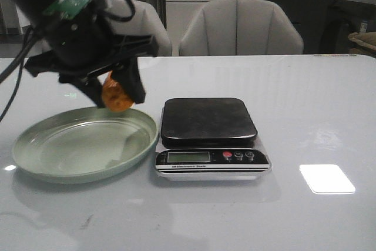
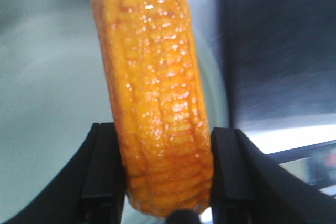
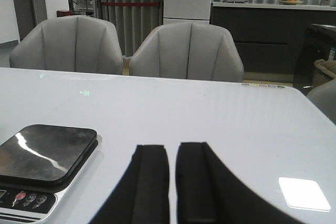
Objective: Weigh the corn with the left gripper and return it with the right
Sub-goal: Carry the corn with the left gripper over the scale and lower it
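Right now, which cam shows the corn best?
Left wrist: the corn fills the view, kernels clear, clamped between both fingers. Front shows only its orange end below the left gripper. Right wrist shows none of it.

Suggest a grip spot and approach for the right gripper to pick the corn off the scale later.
Probably mid-length, fingers across the corn's round body, coming from above. The cob is a long cylinder, as the left gripper shows by pinching its width now. Once laid flat on the scale platform, its sides would be exposed. The right gripper, nearly closed, must open first.
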Controlling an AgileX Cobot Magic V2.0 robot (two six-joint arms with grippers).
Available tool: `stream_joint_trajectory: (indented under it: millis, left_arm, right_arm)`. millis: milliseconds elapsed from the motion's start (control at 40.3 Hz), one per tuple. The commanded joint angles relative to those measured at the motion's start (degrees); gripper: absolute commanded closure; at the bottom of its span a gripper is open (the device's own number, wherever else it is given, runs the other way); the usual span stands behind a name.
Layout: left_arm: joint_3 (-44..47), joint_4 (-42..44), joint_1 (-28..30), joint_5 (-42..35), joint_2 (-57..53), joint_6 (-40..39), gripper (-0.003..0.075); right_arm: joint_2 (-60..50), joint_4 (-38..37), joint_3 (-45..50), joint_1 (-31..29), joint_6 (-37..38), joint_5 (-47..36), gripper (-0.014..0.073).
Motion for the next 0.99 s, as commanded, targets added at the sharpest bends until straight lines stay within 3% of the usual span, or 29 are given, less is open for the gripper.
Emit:
stream_joint_trajectory:
  millis: [0,124,323,521,770,968]
  left_arm:
    - [-4.07,-0.36,-2.48,-2.0,-2.46,0.67,0.0606]
    - [-6.61,-0.71,-5.18,-3.06,-0.5,0.67,0.0595]
    - [-10.59,-1.2,-8.19,-3.19,3.97,0.67,0.0463]
    - [-13.47,-3.19,-9.8,-3.07,8.28,0.67,0.0412]
    - [-14.86,-3.7,-9.8,-2.43,10.69,0.67,0.0164]
    - [-14.96,-1.86,-9.8,-2.34,7.53,0.67,0.0158]
  right_arm:
    - [-1.15,-0.85,0.21,-0.24,-0.18,-4.81,0.0381]
    - [-1.15,-0.85,0.21,-0.24,-0.18,-4.81,0.0381]
    - [-1.15,-0.85,0.21,-0.24,-0.18,-4.81,0.0381]
    - [-1.15,-0.85,0.21,-0.24,-0.18,-4.81,0.0381]
    - [-1.15,-0.85,0.21,-0.24,-0.18,-4.81,0.0381]
    - [-1.15,-0.85,0.21,-0.24,-0.18,-4.81,0.0381]
